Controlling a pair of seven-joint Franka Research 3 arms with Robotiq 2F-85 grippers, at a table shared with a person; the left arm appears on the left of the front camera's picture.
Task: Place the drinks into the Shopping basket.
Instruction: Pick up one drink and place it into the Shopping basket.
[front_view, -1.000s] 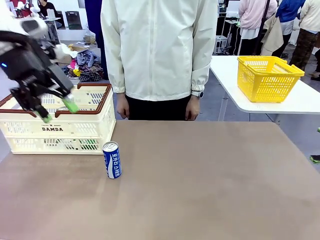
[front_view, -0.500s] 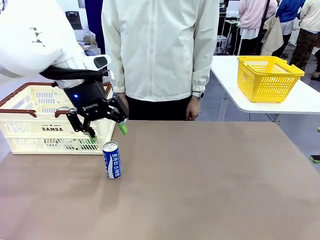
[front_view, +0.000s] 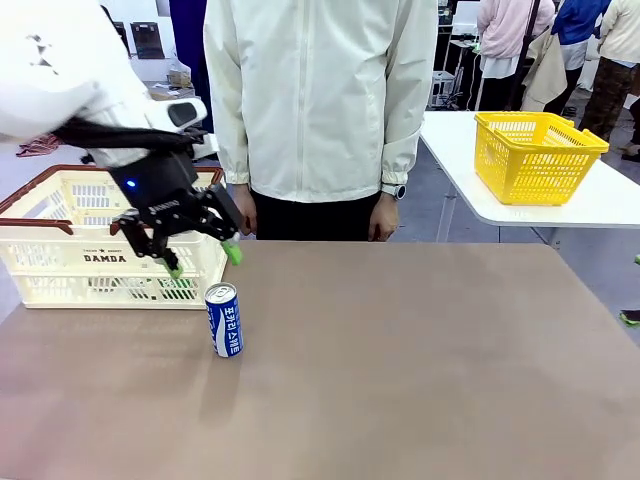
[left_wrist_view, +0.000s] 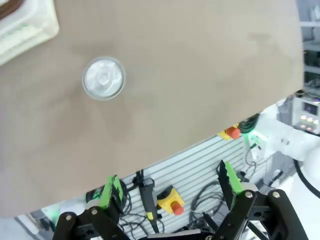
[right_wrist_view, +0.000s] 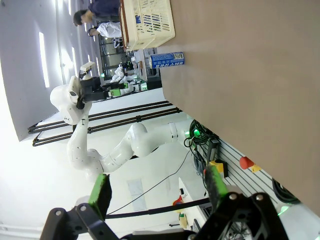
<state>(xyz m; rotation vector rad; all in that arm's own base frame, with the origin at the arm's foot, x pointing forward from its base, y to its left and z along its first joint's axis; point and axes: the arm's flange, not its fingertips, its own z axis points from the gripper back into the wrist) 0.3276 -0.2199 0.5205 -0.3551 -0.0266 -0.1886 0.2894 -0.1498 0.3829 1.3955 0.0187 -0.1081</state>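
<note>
The blue-and-white drink can (front_view: 224, 320) stands upright on the brown table, just in front of the Shopping basket's (front_view: 60, 262) right corner. My left gripper (front_view: 204, 261) hangs open and empty well above and in front of the can, against the basket's right end. In the left wrist view the can's silver top (left_wrist_view: 103, 78) lies well ahead of the open left gripper (left_wrist_view: 170, 186), with the basket's corner (left_wrist_view: 27, 25) at the top left. A green shape (front_view: 178, 291) shows through the basket's slots; I cannot tell what it is. The right gripper (right_wrist_view: 158, 187) is open and empty, far from the can (right_wrist_view: 167, 60).
A person in a white jacket (front_view: 318, 100) stands at the table's far edge with both hands down. A yellow basket (front_view: 535, 155) sits on a white table at the back right. The brown table (front_view: 420, 360) stretches bare to the right of the can.
My left gripper swung from over the basket's left side to its right end above the can, then eased slightly up and left. The can has not moved.
</note>
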